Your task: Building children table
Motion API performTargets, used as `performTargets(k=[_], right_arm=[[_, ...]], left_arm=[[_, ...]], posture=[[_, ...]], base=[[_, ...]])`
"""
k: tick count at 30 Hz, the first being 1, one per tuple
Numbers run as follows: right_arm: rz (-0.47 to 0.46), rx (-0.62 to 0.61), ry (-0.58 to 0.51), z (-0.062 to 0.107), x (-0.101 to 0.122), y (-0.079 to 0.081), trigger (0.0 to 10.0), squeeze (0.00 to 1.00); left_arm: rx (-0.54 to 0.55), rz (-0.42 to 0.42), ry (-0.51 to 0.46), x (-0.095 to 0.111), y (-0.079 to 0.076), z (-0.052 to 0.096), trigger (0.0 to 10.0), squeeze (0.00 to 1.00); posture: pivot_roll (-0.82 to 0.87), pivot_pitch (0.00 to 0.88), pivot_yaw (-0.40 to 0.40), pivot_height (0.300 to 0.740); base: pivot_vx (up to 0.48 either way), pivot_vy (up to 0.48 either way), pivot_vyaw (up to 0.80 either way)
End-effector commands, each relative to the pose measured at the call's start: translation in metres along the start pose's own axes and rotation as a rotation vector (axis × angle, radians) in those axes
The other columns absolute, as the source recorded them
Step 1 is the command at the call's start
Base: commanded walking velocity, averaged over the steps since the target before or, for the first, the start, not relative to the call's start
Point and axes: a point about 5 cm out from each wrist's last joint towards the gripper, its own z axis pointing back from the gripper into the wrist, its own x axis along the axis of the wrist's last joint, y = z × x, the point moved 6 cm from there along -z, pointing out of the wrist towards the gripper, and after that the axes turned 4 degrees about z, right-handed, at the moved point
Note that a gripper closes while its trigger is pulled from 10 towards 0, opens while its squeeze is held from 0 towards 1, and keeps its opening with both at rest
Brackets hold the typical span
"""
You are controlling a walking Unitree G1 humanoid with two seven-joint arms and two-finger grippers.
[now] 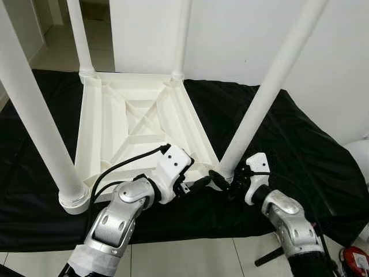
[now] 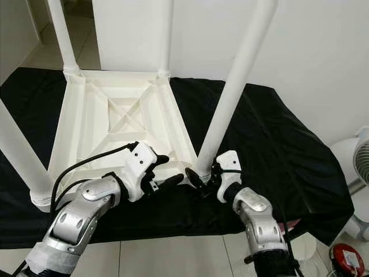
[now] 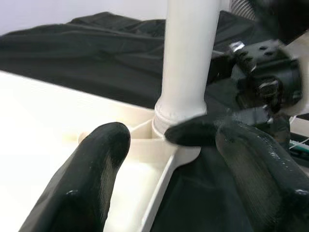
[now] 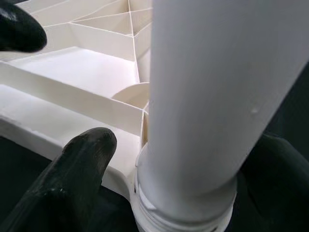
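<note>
- A white table top (image 1: 132, 124) is seen lying upside down on a black cloth (image 1: 300, 156); the cloth is spread over a raised table; ribs in a cross shape are seen on its underside.
- Four white legs are seen standing up from its corners; the near right leg (image 1: 271, 86) is tilted a little and is set in the near right corner socket; the near left leg (image 1: 34, 121) is seen at the near left corner; two far legs (image 1: 81, 40) are seen at the back, by a white wall (image 1: 242, 34).
- The right gripper (image 2: 203, 180) is placed at the foot of the near right leg; its fingers (image 4: 77, 179) are spread, one on each side of the leg; whether the leg is squeezed cannot be told.
- The left gripper (image 1: 203, 180) is held just beside the same corner, over the rim of the table top; its fingers (image 3: 91, 179) are spread apart and nothing is held between them.
- The two grippers are seen tip to tip, very near each other.
- A white fan (image 2: 357, 167) is seen at the right edge; a red thing (image 1: 354, 259) is seen on the floor near it.
</note>
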Motion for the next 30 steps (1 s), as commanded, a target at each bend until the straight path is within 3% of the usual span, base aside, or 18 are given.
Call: performTargets(k=[1,6,9,16,17,18,19,29,30], right_arm=[[0.016,0.022,0.001,-0.002,0.0,-0.001,10.0,0.0],[0.057,0.05,0.008,-0.013,0.002,-0.004,10.0,0.0],[0.07,0.073,0.013,-0.022,0.002,-0.008,10.0,0.0],[0.079,0.095,0.012,-0.026,0.001,-0.009,10.0,0.0],[0.059,0.099,0.017,-0.027,-0.004,-0.008,2.8,0.0],[0.059,0.099,0.017,-0.027,-0.004,-0.008,2.8,0.0],[0.041,0.106,0.021,-0.027,-0.008,-0.006,0.0,0.0],[0.003,0.107,0.026,-0.023,-0.022,0.001,0.0,0.0],[-0.018,0.068,0.018,-0.02,-0.023,-0.001,10.0,0.0]], left_arm=[[0.055,-0.008,0.003,0.0,0.005,-0.003,10.0,0.0],[0.028,-0.004,0.007,0.0,0.0,-0.004,10.0,0.0],[-0.019,0.008,0.021,-0.004,-0.012,-0.003,10.0,0.0],[-0.03,0.005,0.035,-0.009,-0.016,-0.002,10.0,0.0],[-0.037,-0.001,0.041,-0.011,-0.018,-0.002,10.0,0.0],[-0.037,-0.001,0.041,-0.011,-0.018,-0.002,10.0,0.0],[-0.044,-0.005,0.044,-0.012,-0.021,-0.002,10.0,0.0],[-0.054,-0.015,0.057,-0.014,-0.024,-0.001,10.0,0.0],[-0.059,-0.008,0.045,-0.011,-0.025,-0.002,10.0,0.0]], posture=[[0.0,0.0,-0.11,0.74],[0.0,0.0,-0.108,0.74],[0.01,0.0,-0.108,0.74],[0.01,0.0,-0.108,0.74],[0.03,0.0,-0.115,0.74],[0.03,0.0,-0.115,0.74],[0.03,0.0,-0.115,0.74],[0.02,0.0,-0.107,0.74],[0.01,0.0,-0.107,0.74]], base=[[0.0,0.0,0.0],[0.0,0.0,0.0],[0.0,0.0,0.0],[0.0,0.0,0.0],[0.0,0.0,0.0],[0.0,0.0,0.0],[0.0,0.0,0.0],[0.0,0.0,0.0],[0.0,0.0,0.0]])
